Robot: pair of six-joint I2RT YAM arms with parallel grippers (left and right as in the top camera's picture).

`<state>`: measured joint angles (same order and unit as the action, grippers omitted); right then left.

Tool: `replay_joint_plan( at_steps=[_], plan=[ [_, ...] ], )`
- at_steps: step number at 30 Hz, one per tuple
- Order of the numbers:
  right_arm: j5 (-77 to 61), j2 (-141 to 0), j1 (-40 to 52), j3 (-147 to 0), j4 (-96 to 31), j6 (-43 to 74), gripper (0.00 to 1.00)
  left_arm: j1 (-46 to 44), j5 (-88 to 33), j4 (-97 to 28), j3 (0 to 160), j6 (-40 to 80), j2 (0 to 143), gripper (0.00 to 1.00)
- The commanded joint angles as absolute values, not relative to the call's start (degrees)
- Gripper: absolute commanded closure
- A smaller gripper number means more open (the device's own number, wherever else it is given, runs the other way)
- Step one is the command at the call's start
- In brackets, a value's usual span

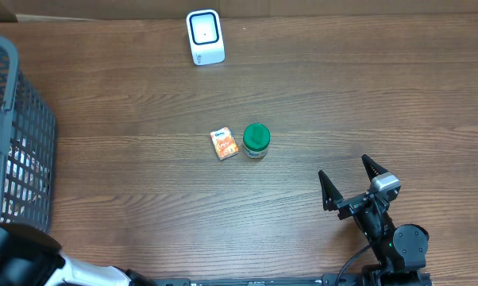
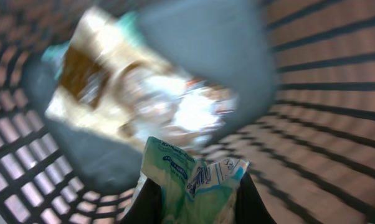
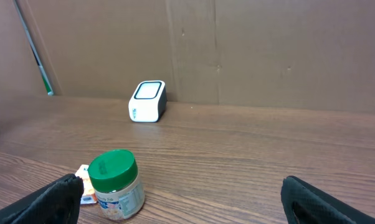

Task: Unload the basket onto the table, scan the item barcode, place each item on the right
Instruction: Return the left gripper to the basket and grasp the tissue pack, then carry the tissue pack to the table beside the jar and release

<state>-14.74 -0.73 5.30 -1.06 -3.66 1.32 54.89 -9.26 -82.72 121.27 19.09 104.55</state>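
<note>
Looking from overhead: white scanner (image 1: 206,36) at the far edge of the bench (image 1: 342,87); orange sachet (image 1: 224,144) just beside green-lidded jar (image 1: 256,141) mid-bench; grey basket (image 1: 21,127) at the left; right claw (image 1: 344,167) spread wide, empty, well apart from the jar.
Left wrist: left claw (image 2: 197,199) pinched shut on a pale green packet (image 2: 175,168) above the basket, blue lettering showing; blurred bag (image 2: 137,93) beyond.
Right wrist: fingers (image 3: 56,199) at both edges, nothing between; jar and sachet near, scanner far back.

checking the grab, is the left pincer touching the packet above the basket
Touching. The left wrist view shows the left pincer shut on the packet, its fingers against both sides.
</note>
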Motion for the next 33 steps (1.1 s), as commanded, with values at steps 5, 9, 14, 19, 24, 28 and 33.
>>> replay_joint_plan(
  at_steps=[5, 9, 14, 19, 24, 28, 33],
  plan=[
    [-14.59, -0.16, 5.56, -0.45, -3.36, 1.5, 0.0, 43.94, -20.69, -81.97, 127.28, 15.9, 89.27, 0.96],
    [-14.59, -0.16, 5.56, -0.45, -3.36, 1.5, 0.0, 30.96, -18.5, -82.52, 127.22, 10.96, 86.0, 0.96],
    [-14.59, -0.16, 5.56, -0.45, -3.36, 1.5, 0.0, 12.4, -12.97, -82.41, 123.0, 7.07, 87.22, 0.96],
    [-14.59, -0.16, 5.56, -0.45, -3.36, 1.5, 0.0, -0.23, -12.1, -78.32, 112.01, 3.38, 90.74, 0.96],
    [-14.59, -0.16, 5.56, -0.45, -3.36, 1.5, 0.0, -9.45, -9.65, -71.68, 98.04, 3.4, 95.94, 0.96],
    [-14.61, -0.16, 5.56, -0.45, -3.36, 1.5, 0.0, -13.13, -9.61, -65.52, 90.28, 7.42, 99.26, 0.96],
    [-14.59, -0.16, 5.56, -0.45, -3.36, 1.5, 0.0, -15.38, -9.3, -55.44, 82.13, 12.93, 101.97, 0.96]
  ],
)
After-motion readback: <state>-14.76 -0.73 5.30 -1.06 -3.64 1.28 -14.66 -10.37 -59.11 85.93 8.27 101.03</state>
